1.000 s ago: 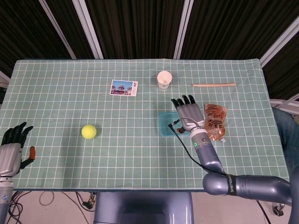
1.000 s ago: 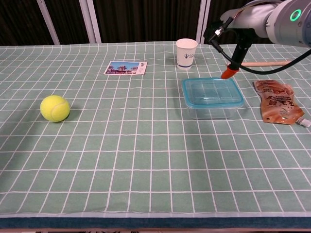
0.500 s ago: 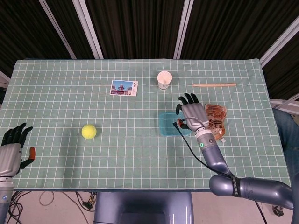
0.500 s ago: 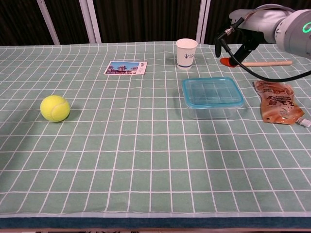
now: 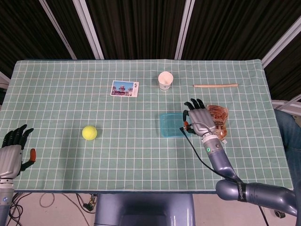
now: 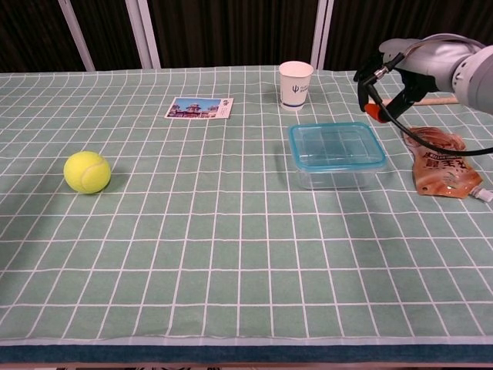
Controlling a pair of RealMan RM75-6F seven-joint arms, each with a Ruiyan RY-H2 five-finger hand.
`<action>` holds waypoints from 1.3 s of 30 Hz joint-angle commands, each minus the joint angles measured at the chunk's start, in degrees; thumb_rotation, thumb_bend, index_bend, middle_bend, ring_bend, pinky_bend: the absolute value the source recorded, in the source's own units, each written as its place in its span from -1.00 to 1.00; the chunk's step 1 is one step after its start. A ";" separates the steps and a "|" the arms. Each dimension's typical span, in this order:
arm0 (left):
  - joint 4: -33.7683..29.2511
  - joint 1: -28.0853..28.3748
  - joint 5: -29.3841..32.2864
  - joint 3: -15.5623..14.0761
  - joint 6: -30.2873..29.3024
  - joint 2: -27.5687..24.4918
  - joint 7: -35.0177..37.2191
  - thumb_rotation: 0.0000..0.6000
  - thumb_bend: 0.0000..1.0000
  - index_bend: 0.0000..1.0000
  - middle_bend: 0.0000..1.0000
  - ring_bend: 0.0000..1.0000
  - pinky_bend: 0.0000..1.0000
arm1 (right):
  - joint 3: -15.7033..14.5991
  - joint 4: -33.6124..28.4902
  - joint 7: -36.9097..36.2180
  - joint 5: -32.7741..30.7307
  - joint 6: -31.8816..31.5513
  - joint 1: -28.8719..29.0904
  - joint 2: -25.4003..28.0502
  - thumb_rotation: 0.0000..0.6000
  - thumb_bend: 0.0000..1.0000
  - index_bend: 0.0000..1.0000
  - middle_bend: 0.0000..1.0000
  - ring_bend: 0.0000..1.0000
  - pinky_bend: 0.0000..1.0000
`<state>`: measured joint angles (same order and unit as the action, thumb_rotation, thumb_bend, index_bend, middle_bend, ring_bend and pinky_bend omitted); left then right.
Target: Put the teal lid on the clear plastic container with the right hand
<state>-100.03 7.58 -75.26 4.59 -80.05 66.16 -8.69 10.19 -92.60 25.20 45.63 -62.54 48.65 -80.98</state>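
Teal lid (image 6: 337, 145) on container, robot hand (image 6: 407, 73) just right.

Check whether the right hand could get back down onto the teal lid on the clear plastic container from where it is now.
Probably yes: the right hand hangs just beside the teal lid on the clear plastic container, holding nothing, with nothing between them.

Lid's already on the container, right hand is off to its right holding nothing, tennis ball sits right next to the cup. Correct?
Not quite. The tennis ball is nowhere near the paper cup: the chest view shows it far off toward the left of the table, past the postcard. The rest holds: the teal lid sits on the clear plastic container, and the right hand is to its right, holding nothing.
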 commanded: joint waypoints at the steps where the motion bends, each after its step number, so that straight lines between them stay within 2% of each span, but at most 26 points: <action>1: -0.01 0.02 0.03 -0.04 0.07 0.00 -0.09 1.00 0.13 -0.74 -1.00 -1.00 -1.00 | -0.52 0.32 0.58 0.29 0.26 -0.38 -0.15 1.00 0.07 0.14 -0.62 -1.00 -1.00; 16: -0.08 0.07 0.25 -0.15 0.28 -0.01 -0.38 1.00 0.13 -0.73 -1.00 -1.00 -1.00 | -1.06 2.74 3.80 -3.78 3.03 -1.32 0.08 1.00 0.07 0.20 -0.68 -1.00 -1.00; 20: -0.14 0.11 0.35 -0.15 0.34 0.02 -0.60 1.00 0.13 -0.73 -1.00 -1.00 -1.00 | -1.50 2.61 4.99 -3.98 2.88 -1.61 0.38 1.00 -0.05 0.20 -0.71 -1.00 -1.00; 29: -0.24 0.06 0.55 -0.16 0.32 0.02 -0.69 1.00 0.13 -0.73 -1.00 -1.00 -1.00 | -1.47 1.31 5.75 -1.44 -0.85 -3.00 -1.56 1.00 -0.07 0.20 -0.73 -1.00 -1.00; 39: -0.40 0.06 0.66 -0.07 0.20 -0.07 -0.75 1.00 0.13 -0.73 -1.00 -1.00 -1.00 | -1.71 2.69 6.25 -0.59 0.14 -3.26 -4.11 1.00 -0.16 0.20 -0.78 -1.00 -1.00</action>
<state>-100.43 7.64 -74.59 4.52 -79.84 66.09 -9.44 8.46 -90.12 31.52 44.89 -62.46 45.45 -84.87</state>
